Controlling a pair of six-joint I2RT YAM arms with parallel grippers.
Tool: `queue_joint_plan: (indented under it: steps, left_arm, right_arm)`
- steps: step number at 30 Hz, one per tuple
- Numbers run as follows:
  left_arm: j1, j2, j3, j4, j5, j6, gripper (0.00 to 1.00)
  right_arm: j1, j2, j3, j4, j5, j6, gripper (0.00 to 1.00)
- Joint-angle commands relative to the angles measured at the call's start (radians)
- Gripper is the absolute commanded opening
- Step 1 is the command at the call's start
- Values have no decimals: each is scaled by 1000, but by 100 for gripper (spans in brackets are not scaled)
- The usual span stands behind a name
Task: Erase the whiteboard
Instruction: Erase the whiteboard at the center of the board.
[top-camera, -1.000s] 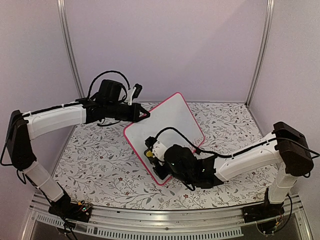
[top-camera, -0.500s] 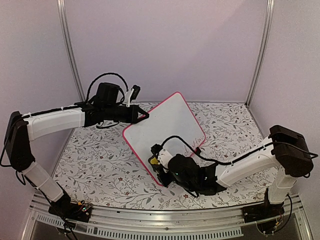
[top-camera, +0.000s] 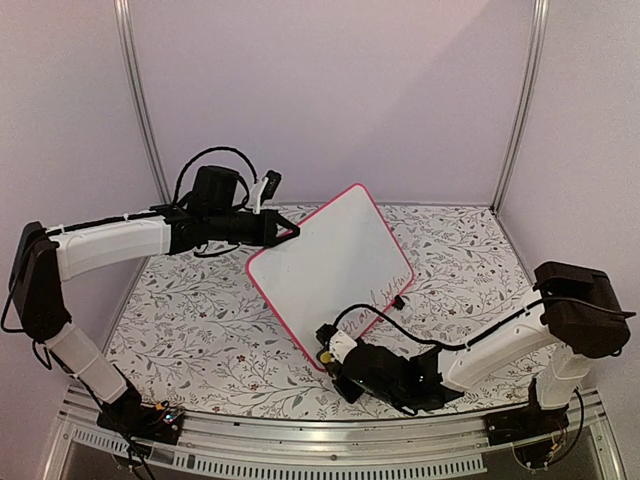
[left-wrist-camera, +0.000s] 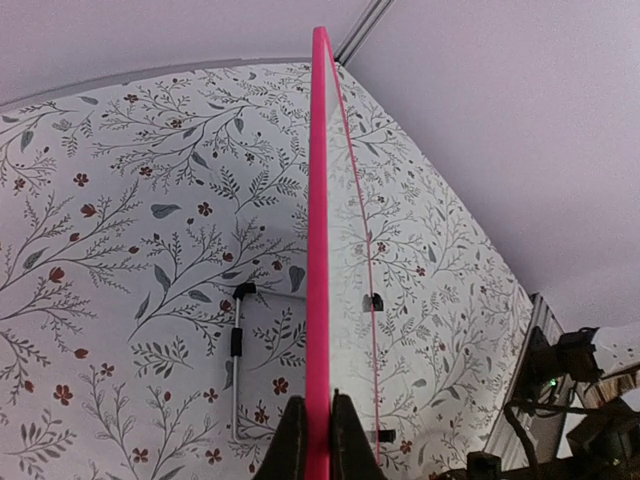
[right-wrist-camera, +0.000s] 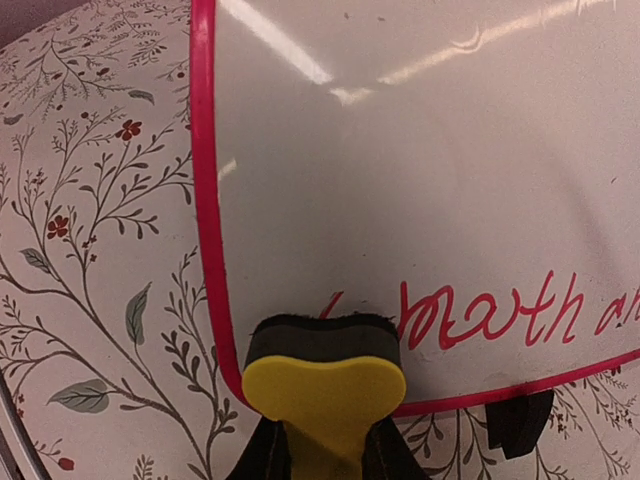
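Over the middle of the white bench (top-camera: 180, 320) printed with grey leafy branches and small red flowers: rectangular whiteboard (top-camera: 325, 260) with a thin pink-red frame and rounded corners. Raised off the flat, turned diamond-wise, lowest corner towards the bench's front edge, top corner towards the far edge; cannot tell whether that lowest corner touches the bench. Bears red handwritten marker writing (right-wrist-camera: 490, 315) along its lower right side, "math" legible from the right wrist; elsewhere plain white with glare streaks. Fitted with two small black clip feet (left-wrist-camera: 372, 300) on that same lower right side.

Pinched partway along its upper-left edge by the black left gripper (left-wrist-camera: 318, 430), jaws closed on the pink frame, one finger on each face. Met at the lowest corner by the black right gripper (top-camera: 328, 352), clamped on a small yellow block eraser (right-wrist-camera: 322, 390) with a dark felt pad, pad against the board face just inside the frame and just left of the first red stroke.

Behind the board, flat on the bench: thin metal rod (left-wrist-camera: 237, 370) with black ends.
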Motion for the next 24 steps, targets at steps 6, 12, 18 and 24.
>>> queue_joint_plan:
  steps: [6,12,18,24]
  left_arm:
    - [-13,39,-37,-44,6,45,0]
    - [-12,39,-40,-42,2,45,0]
    - [-12,45,-38,-41,5,43,0]
    - [-12,40,-39,-40,9,41,0]
  right_arm:
    - [-2,22,140,-6,65,-95,16]
    - [-24,81,280,-11,114,-178,16]
    - [-44,102,312,-14,142,-216,16]
    - [-42,74,208,-71,138,-142,15]
